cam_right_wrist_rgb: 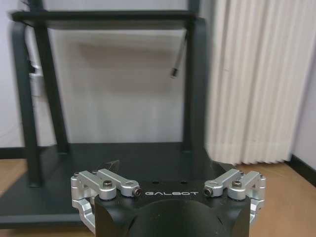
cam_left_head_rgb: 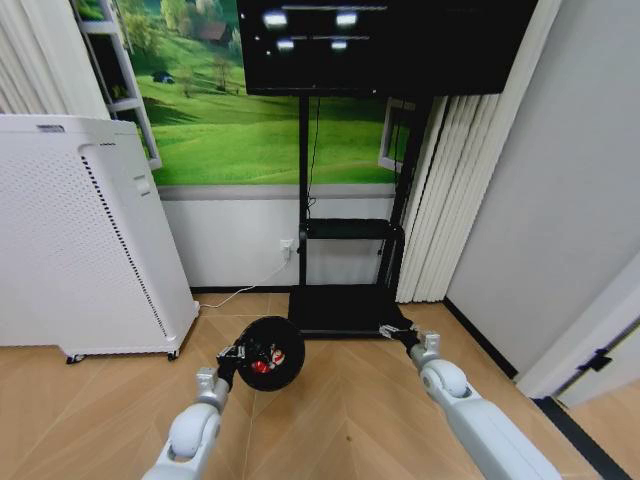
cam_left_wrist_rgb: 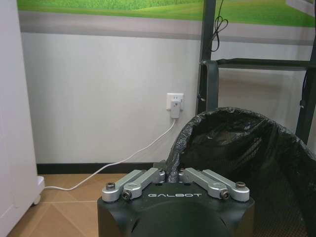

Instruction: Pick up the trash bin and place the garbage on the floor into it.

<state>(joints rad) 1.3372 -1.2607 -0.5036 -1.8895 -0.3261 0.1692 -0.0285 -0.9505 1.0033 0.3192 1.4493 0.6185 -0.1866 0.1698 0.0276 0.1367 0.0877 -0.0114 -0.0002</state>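
The trash bin (cam_left_head_rgb: 268, 354) is a small black round wastebasket with a black bag lining it. It is held tilted above the floor (cam_left_head_rgb: 330, 420), its mouth facing the head camera. My left gripper (cam_left_head_rgb: 237, 356) is shut on its rim, and the left wrist view shows the fingers (cam_left_wrist_rgb: 173, 171) pinched on the bag's edge beside the bin (cam_left_wrist_rgb: 242, 158). Red garbage (cam_left_head_rgb: 262, 364) with a white scrap lies inside the bin. My right gripper (cam_left_head_rgb: 394, 332) hovers open just over the front corner of the black TV stand base (cam_left_head_rgb: 335, 310), with nothing between its fingers.
A tall white appliance (cam_left_head_rgb: 80, 250) stands on the left, its white cable (cam_left_wrist_rgb: 123, 160) running to a wall socket (cam_left_wrist_rgb: 175, 104). The TV stand (cam_right_wrist_rgb: 34, 98) and its screen (cam_left_head_rgb: 380, 45) are straight ahead, with pale curtains (cam_left_head_rgb: 440, 200) and a grey wall on the right.
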